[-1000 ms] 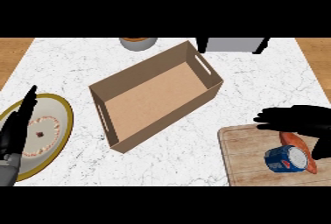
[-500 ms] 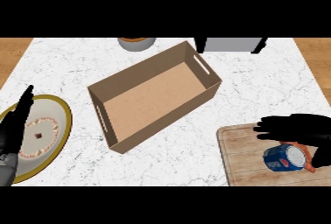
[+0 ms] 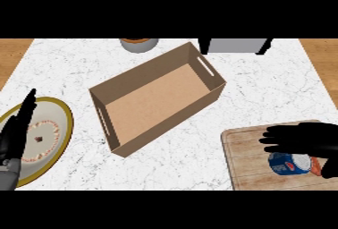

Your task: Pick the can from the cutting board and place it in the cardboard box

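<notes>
A blue can [image 3: 289, 163] with a pale lid lies on the wooden cutting board [image 3: 254, 159] at the lower right. My right hand [image 3: 309, 139] hovers over the can's far side, fingers spread and pointing left, partly covering it but not closed round it. The empty cardboard box [image 3: 158, 98] sits in the middle of the counter, turned at an angle, with handle slots in its short walls. My left hand [image 3: 16, 134] rests at the left edge, fingers straight and pointing up, over a plate.
A gold-rimmed plate [image 3: 54, 134] with a printed pattern lies at the left under my left hand. A grey bowl [image 3: 138, 44] and a grey appliance [image 3: 234, 45] stand along the back edge. White marble counter lies between box and board.
My right hand has come down and toward me, from the board's far edge to just over the can. The left hand, can and box have stayed put.
</notes>
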